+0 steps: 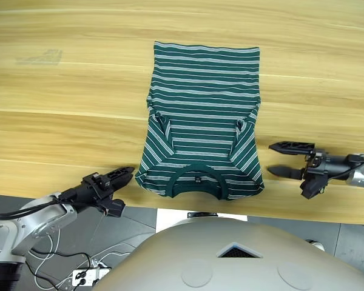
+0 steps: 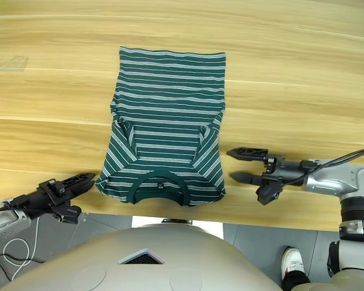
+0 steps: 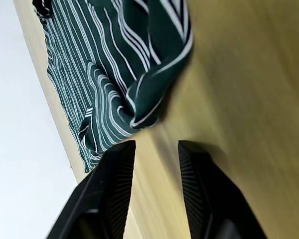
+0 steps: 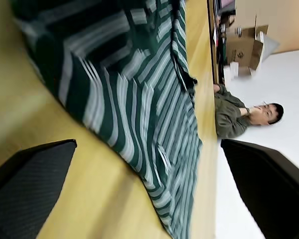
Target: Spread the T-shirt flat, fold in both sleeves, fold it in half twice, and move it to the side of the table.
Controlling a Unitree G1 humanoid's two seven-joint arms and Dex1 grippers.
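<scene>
A dark green T-shirt (image 1: 203,109) with white stripes lies flat on the wooden table (image 1: 60,121). Both sleeves are folded in over the body, and the collar faces the table's near edge. My left gripper (image 1: 126,188) hovers at the near edge, just left of the shirt's near left corner, partly open and holding nothing. In the left wrist view the left gripper (image 3: 157,147) points at a bunched shirt (image 3: 114,59) corner a short way off. My right gripper (image 1: 269,157) is open wide over the table, just right of the shirt's near right corner. The right wrist view shows the shirt (image 4: 139,99) between the right gripper's fingers (image 4: 35,184), apart from them.
Bare wood extends on both sides of the shirt and beyond its far hem. The table's near edge (image 1: 327,217) runs right under the left gripper. Cables and a power strip (image 1: 85,276) lie on the floor at the lower left.
</scene>
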